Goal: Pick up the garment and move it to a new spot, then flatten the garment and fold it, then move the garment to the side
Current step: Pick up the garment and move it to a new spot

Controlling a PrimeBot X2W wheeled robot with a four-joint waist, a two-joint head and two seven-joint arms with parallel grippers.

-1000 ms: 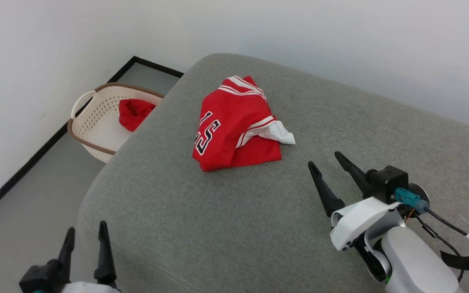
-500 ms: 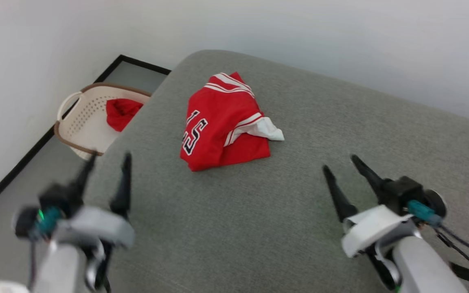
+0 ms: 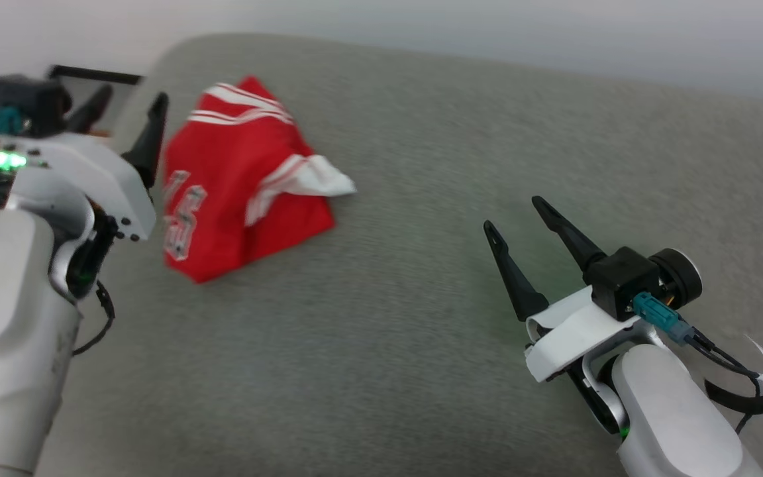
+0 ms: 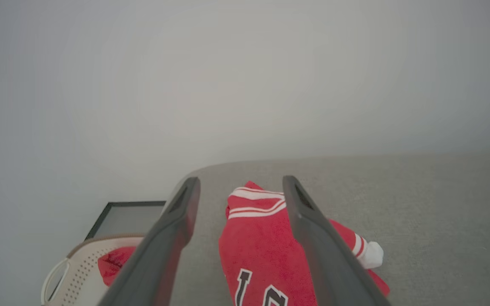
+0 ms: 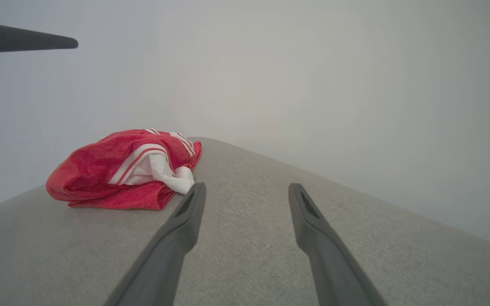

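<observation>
The garment [image 3: 236, 179] is a red jersey with a white sleeve and striped trim, lying folded into a loose heap on the grey cushion [image 3: 421, 344], toward its far left. My left gripper [image 3: 131, 99] hovers open just left of the heap, raised above the cushion; in the left wrist view the garment [image 4: 262, 250] lies between and beyond its fingers [image 4: 313, 229]. My right gripper [image 3: 512, 212] stands open and empty over the cushion, well right of the garment [image 5: 121, 170]. Nothing is held.
A cream perforated basket [image 4: 75, 272] with a plain red cloth [image 4: 115, 263] sits on the floor off the cushion's left edge. White walls stand close behind. The cushion's rounded far corner lies just beyond the garment.
The head camera has swung right, shifting the whole picture left. My left arm rose from the lower left up to beside the garment. The right gripper stays open in about the same spot.
</observation>
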